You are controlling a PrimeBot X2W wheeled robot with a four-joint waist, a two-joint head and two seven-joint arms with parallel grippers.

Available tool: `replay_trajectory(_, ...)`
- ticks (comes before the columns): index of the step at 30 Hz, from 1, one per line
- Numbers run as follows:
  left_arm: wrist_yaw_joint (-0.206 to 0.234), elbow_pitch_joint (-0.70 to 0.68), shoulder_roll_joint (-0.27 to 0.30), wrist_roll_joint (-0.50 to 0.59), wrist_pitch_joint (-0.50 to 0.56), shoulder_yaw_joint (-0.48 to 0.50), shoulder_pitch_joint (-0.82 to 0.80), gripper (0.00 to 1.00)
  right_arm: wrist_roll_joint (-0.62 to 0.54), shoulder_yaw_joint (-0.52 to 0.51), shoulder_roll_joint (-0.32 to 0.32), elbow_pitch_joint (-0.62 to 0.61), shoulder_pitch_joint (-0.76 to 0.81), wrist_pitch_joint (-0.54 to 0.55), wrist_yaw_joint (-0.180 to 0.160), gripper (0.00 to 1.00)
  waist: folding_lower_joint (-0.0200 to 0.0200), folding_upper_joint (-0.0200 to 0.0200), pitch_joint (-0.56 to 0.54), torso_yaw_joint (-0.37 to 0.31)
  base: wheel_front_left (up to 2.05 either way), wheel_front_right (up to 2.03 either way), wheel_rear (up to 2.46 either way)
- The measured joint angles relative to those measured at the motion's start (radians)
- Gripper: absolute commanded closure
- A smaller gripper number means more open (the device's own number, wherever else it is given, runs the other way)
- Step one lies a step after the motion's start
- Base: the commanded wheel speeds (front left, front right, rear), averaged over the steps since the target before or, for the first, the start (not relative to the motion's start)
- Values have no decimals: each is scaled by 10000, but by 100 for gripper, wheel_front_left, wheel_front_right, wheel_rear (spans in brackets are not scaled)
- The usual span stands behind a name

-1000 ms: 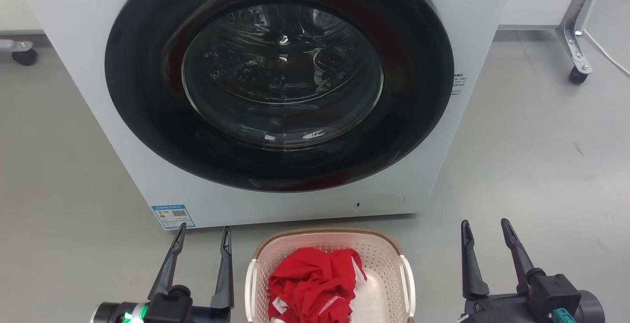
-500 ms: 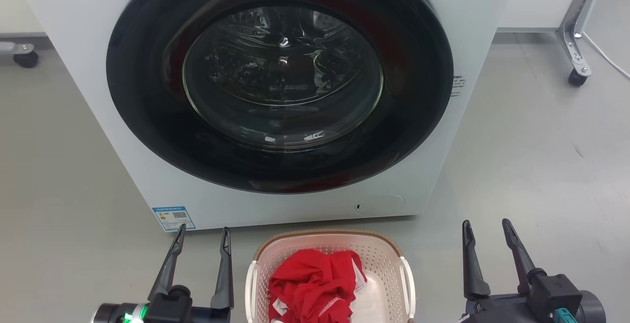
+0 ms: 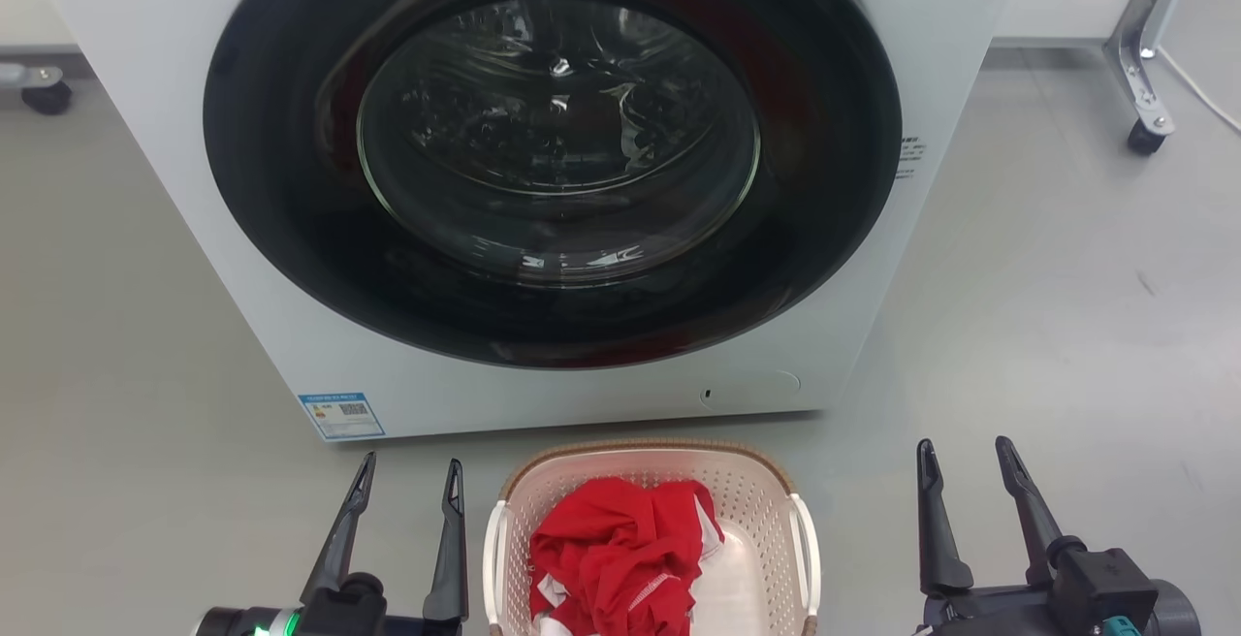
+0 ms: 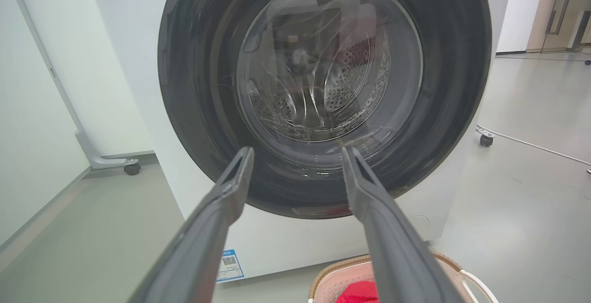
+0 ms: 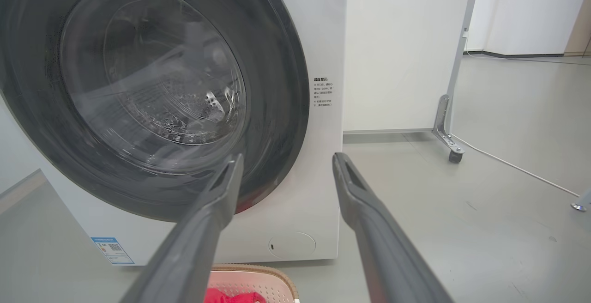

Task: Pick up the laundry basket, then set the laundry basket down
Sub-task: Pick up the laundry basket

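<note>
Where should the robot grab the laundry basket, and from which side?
Best take the laundry basket by its white handles: left tool on the left handle, right tool on the right handle, each from outside. They stand proud of the walls.

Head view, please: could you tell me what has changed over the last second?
The whole picture has shifted slightly, so the camera moved. Nothing was gripped or released. The left end effector and right end effector stay open either side of the laundry basket, which still sits on the floor holding red clothing.
</note>
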Motion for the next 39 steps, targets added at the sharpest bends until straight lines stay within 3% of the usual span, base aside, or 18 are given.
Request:
replay_trajectory(15, -105, 750, -61, -454, -2, -44, -1392, 0, 224, -589, -180, 407, -1202, -10, 370, 0, 1, 1, 1638, 114, 0, 0, 0)
replay_trajectory(25, -184, 2010, -123, -593, -31, -98, -2905, 0, 385, -602, -211, 1218, -2591, -12, 660, 0, 2, 1, 3060, 259, 0, 0, 0)
replay_trajectory(39, -286, 4054, -232, -1030, -31, -182, -4801, 0, 474, -709, -194, 2788, -4287, -12, 738, 0, 3, 1, 5141, 415, 0, 0, 0)
